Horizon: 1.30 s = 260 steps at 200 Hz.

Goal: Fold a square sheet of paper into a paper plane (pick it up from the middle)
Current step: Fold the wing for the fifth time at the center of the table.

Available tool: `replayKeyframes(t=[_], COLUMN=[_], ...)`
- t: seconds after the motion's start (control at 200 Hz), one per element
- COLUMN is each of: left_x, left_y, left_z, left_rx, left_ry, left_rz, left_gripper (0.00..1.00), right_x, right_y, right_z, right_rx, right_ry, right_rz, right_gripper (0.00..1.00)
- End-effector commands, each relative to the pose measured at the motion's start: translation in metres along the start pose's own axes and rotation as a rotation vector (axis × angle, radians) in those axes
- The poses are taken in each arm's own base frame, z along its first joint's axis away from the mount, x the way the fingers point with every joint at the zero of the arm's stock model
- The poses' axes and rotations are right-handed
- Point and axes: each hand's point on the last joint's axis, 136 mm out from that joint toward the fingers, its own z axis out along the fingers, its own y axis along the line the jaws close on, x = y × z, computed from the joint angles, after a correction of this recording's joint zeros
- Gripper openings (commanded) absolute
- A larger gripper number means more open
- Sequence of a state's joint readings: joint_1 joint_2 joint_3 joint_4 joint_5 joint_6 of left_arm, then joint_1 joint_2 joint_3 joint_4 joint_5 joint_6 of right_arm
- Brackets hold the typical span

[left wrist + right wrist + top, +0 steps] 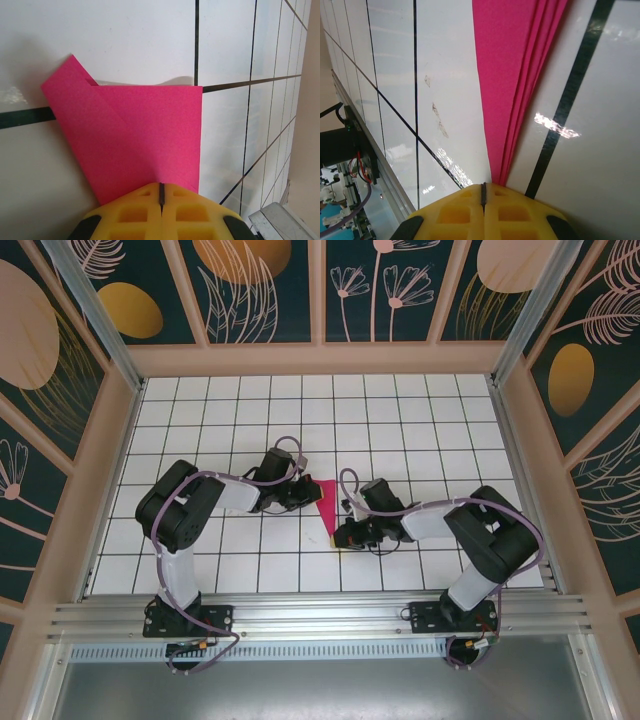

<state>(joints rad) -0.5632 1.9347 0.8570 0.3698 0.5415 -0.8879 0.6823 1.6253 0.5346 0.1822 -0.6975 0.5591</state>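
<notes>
1. Paper (pixel 328 504), thin and magenta-pink, lies mid-table between my two claws. It is folded into a wedge, wide at the far end and tapering to a point at the near end.
2. My left claw (pixel 310 500) comes at it from the left. Seen from the left wrist, the claw (pixel 161 192) is clenched, its yellow waffle-moulded tips pressed together at the paper's (pixel 145 135) edge. I cannot tell whether the sheet is nipped or only pressed.
3. My right claw (pixel 342 535) is clenched too, sitting at the narrow near tip. In the right wrist view the stacked layers (pixel 510 75) converge at its closed seam (pixel 483 190). I cannot tell whether that is a grip or mere touch.
4. The paper's face is matte and flat, with a diagonal fold, and a corner flap juts past one edge.
5. The table (pixel 400 430) is glossy white tile with dark grid lines and patches of glare. Brownish smudges (pixel 437 117) mark a tile beside the paper.
6. My arms flank the paper left and right, with purple cables (pixel 215 477) looping along them.
7. Teal floral walls (pixel 270 290) stand on the left, far and right sides, and a ribbed aluminium rail (pixel 320 615) runs along the near edge.
</notes>
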Motion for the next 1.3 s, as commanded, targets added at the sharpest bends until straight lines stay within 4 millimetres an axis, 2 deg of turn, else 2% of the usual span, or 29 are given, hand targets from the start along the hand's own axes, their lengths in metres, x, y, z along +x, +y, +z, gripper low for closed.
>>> replayKeyframes(t=[0.0, 0.25, 0.425, 0.53, 0.656, 0.781, 0.931, 0.981, 1.126, 1.191, 1.296], left_x=[0.001, 0.0, 0.001, 0.001, 0.002, 0.001, 0.0, 0.0, 0.0, 0.001, 0.001], left_y=[0.052, 0.048, 0.048, 0.048, 0.049, 0.049, 0.049, 0.05, 0.052, 0.052, 0.053], left_z=[0.0, -0.003, -0.004, -0.004, -0.003, -0.002, -0.002, -0.002, -0.002, -0.002, -0.003], left_rx=[-0.193, -0.186, -0.186, -0.184, -0.181, -0.182, -0.182, -0.186, -0.189, -0.192, -0.194], left_ry=[-0.038, -0.045, -0.047, -0.048, -0.045, -0.042, -0.047, -0.048, -0.051, -0.053, -0.053], left_rz=[-0.032, -0.024, -0.026, -0.026, -0.03, -0.027, -0.028, -0.029, -0.038, -0.04, -0.04], left_gripper=[0.0, 0.0, 0.0, 0.0, 0.0, 0.0, 0.0, 0.0, 0.0, 0.0, 0.0], right_x=[0.012, -0.029, -0.057, -0.07, -0.08, -0.07, -0.04, -0.033, -0.013, -0.003, 0.017], right_y=[-0.021, 0.017, 0.043, 0.046, 0.034, 0.012, -0.011, -0.013, 0.003, -0.003, -0.023], right_z=[0.002, -0.016, -0.019, -0.014, -0.001, 0.01, 0.017, 0.014, 0.007, 0.007, 0.008], right_rx=[0.118, 0.091, 0.046, 0.044, 0.083, 0.11, 0.126, 0.121, 0.062, 0.073, 0.104], right_ry=[0.03, -0.093, -0.144, -0.161, -0.149, -0.11, -0.046, -0.044, -0.001, 0.01, 0.034], right_rz=[0.038, -0.037, -0.083, -0.087, -0.069, -0.02, 0.035, 0.039, -0.012, -0.009, 0.046], right_gripper=[0.01, 0.02, 0.02, 0.02, 0.02, 0.02, 0.03, 0.03, 0.05, 0.05, 0.04])
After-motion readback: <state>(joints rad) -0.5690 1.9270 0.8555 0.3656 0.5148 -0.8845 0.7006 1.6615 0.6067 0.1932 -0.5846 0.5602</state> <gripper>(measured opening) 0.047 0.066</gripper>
